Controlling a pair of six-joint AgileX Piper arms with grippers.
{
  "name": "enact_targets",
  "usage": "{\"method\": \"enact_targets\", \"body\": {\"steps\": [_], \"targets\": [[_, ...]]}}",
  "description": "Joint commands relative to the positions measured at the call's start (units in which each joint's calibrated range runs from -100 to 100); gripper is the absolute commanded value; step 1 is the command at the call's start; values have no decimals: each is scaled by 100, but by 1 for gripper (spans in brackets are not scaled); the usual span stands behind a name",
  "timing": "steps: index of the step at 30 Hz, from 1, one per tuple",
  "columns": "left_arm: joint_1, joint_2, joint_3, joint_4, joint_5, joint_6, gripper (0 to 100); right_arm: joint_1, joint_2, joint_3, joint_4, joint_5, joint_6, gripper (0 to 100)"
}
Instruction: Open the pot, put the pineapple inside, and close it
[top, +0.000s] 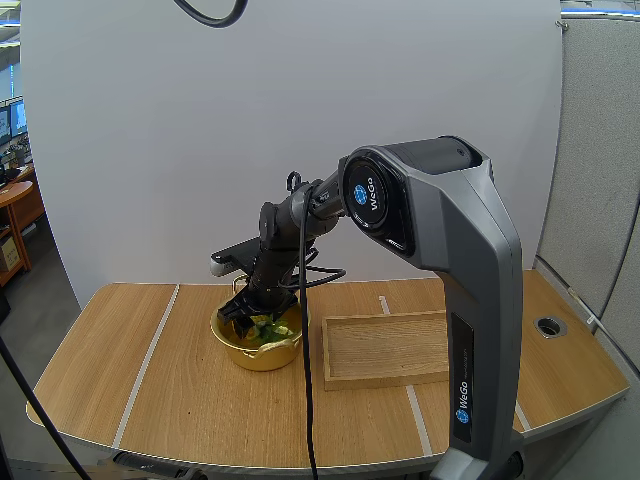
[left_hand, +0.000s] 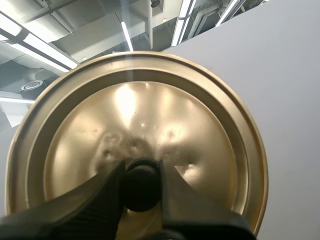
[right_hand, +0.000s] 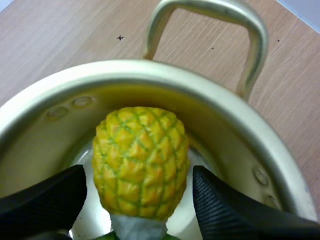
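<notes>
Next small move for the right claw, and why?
Probably lift the right claw straight up out of the gold metal pot: the yellow pineapple sits inside it, the claw's fingers stand slightly apart from it, and the left claw holds the gold lid by its black knob.

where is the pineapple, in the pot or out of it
In the pot: the pineapple lies below its rim, walls round it, the right gripper open at either side.

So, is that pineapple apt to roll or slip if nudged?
Probably stiff: the pineapple looks like moulded plastic. Its rounded body may roll, but the pot wall should contain it. The bumpy skin likely grips well.
</notes>
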Motion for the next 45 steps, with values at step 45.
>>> {"method": "enact_targets", "body": {"steps": [45], "targets": [[-15, -31, -37, 63, -204, -58, 0, 18, -7303, 1373, -154, 4075, 615, 100]]}}
